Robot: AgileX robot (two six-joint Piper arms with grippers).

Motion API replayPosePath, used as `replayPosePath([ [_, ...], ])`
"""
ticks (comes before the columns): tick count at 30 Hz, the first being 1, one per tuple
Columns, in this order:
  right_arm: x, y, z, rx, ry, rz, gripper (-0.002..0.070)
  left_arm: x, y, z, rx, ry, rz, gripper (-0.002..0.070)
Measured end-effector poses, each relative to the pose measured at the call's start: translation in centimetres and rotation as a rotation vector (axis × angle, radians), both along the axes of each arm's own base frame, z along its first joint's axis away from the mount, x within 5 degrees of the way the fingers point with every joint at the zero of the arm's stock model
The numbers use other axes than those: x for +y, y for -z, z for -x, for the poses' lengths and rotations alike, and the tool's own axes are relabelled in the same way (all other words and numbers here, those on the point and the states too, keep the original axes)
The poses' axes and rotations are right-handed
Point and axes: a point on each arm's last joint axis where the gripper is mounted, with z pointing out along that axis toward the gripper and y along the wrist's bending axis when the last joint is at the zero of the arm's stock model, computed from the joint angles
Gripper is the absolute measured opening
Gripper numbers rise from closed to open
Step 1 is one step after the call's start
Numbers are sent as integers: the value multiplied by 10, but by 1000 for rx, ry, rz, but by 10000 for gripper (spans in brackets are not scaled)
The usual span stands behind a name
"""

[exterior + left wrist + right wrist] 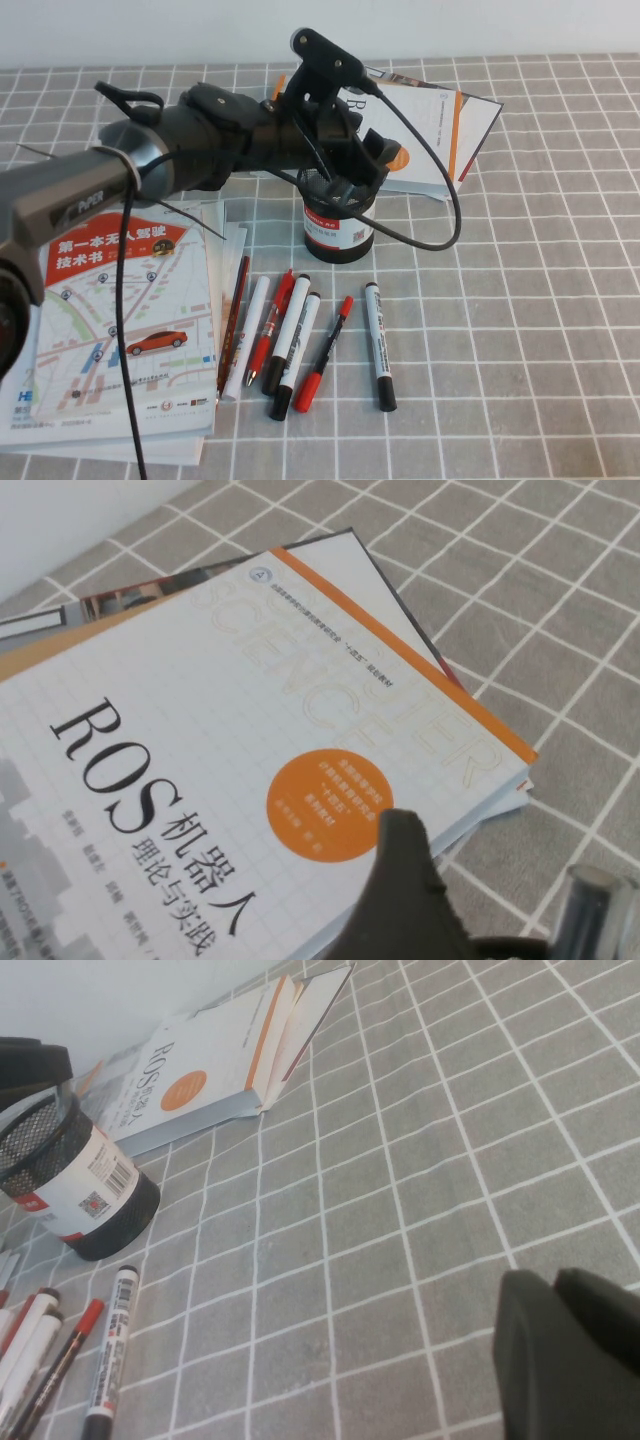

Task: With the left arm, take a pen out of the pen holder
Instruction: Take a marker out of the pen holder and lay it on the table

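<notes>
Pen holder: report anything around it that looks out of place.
Several pens lie loose on the table before the pen holder, not inside it. Left gripper hangs open above it; right gripper sits low over the table, off to the side.

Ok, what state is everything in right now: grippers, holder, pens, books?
left gripper, open, empty, right over the pen holder.
right gripper, shut, empty, low over the cloth, off to the side.
pen holder, upright, a pen seen sticking out.
pens, lying flat in front of the pen holder.
ROS book, closed, flat behind the pen holder.
map book, closed, topping a stack.
</notes>
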Motion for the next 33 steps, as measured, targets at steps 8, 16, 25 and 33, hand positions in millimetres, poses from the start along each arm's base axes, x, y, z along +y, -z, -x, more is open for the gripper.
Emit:
replayPosePath([
  [8, 0, 0, 0, 0, 0, 1, -13, -4, 7, -1, 33, 25, 14, 286],
  [16, 0, 0, 0, 0, 0, 1, -13, -4, 8, -1, 35, 27, 13, 188],
  [25, 0, 0, 0, 0, 0, 2, -13, -4, 3, 0, 27, 26, 20, 98],
  [33, 0, 0, 0, 0, 0, 2, -13, 8, -81, 19, -140, 12, 109, 98],
])
